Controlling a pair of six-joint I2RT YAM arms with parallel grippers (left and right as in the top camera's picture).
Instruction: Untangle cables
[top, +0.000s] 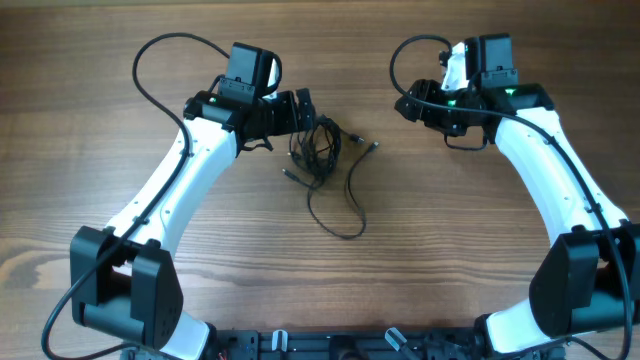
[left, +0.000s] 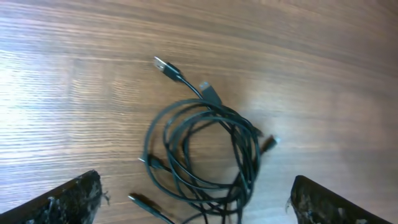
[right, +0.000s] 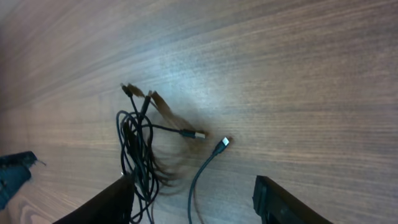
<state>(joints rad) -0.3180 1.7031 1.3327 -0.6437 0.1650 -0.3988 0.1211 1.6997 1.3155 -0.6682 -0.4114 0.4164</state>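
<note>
The cables (top: 316, 150) lie as a tangled black bundle on the wooden table, with one loop trailing toward the front (top: 345, 218) and a plug end (top: 372, 145) pointing right. My left gripper (top: 304, 114) hovers at the bundle's far left edge. In the left wrist view the coil of cables (left: 205, 155) lies on the table between and beyond the wide-open left gripper (left: 196, 208), untouched. My right gripper (top: 413, 106) is apart from the cables, to their right. In the right wrist view the right gripper (right: 193, 208) is open above one cable's silver-tipped plug (right: 222, 144), holding nothing.
Bare wooden table (top: 450, 240) surrounds the bundle. Thick black wires (top: 150, 70) arch from both arms at the back. The arm bases (top: 130, 290) stand at the front corners.
</note>
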